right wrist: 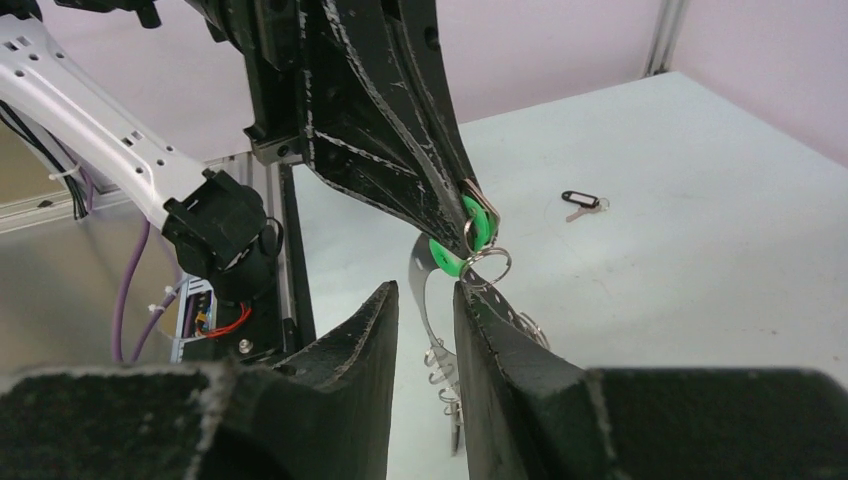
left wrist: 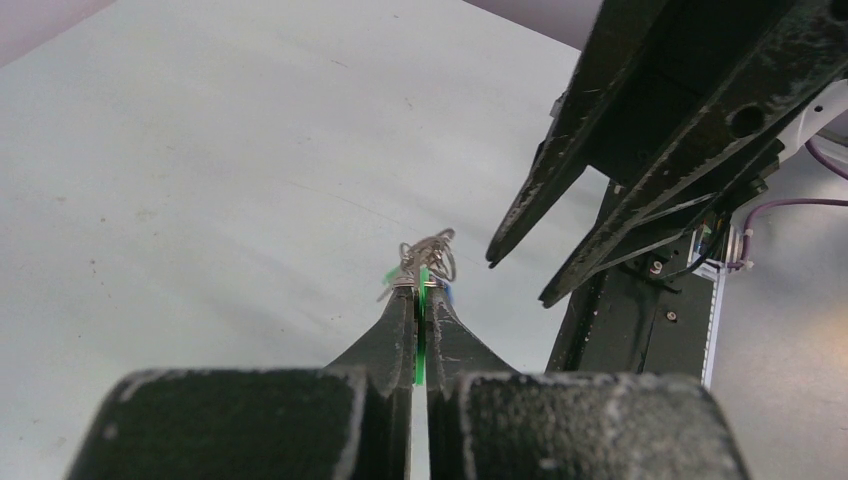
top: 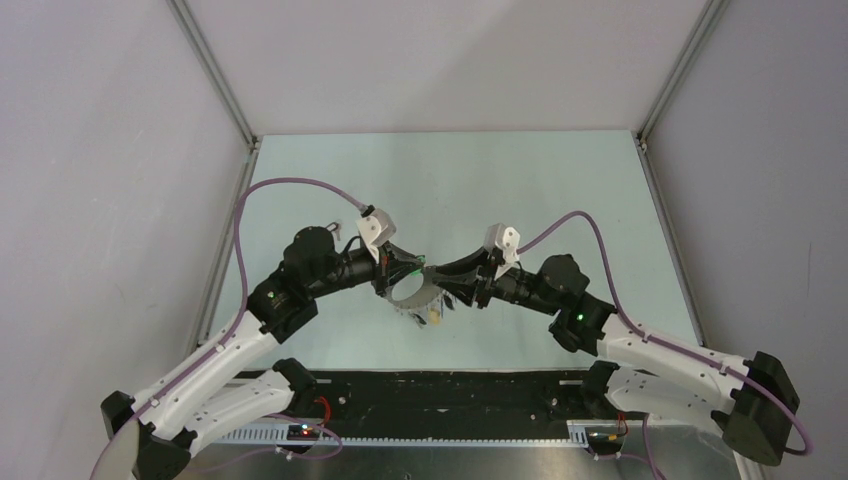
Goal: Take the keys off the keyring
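Both grippers meet above the middle of the table. The keyring is a thin grey band loop; in the right wrist view its strip curves down past my fingertips. My left gripper is shut on a green key tag that hangs on the ring, with small silver split rings bunched just past its tips. My right gripper stands open, one finger on each side of the band. Several small rings and keys dangle below. One black-tagged key lies loose on the table.
The right gripper's fingers hang close to the right of my left fingertips. Metal frame posts and grey walls enclose the table. A black rail runs along the near edge between the arm bases.
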You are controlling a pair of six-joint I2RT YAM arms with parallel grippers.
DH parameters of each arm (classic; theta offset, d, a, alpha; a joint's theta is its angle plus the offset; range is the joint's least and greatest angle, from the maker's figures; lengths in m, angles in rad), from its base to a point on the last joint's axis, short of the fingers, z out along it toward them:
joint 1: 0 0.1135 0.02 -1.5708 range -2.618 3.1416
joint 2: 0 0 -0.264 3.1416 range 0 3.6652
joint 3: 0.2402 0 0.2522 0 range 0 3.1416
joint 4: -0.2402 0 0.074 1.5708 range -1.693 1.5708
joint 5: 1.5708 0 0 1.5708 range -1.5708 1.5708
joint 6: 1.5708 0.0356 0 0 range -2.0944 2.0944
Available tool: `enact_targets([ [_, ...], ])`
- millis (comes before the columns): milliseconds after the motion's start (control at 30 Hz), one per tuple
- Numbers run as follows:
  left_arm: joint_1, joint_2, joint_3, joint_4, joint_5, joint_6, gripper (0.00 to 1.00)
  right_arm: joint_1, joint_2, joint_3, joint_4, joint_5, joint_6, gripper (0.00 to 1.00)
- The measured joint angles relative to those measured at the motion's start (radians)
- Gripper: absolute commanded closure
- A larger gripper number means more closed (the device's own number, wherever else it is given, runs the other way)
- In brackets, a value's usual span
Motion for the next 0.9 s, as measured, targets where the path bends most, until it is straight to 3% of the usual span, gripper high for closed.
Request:
enact_targets([
  [900,0.0,-0.007,0.0,0.005,0.01,-0.001,1.0,-0.072,0.159,0.022,0.151,-0.166,0.014,0.75],
])
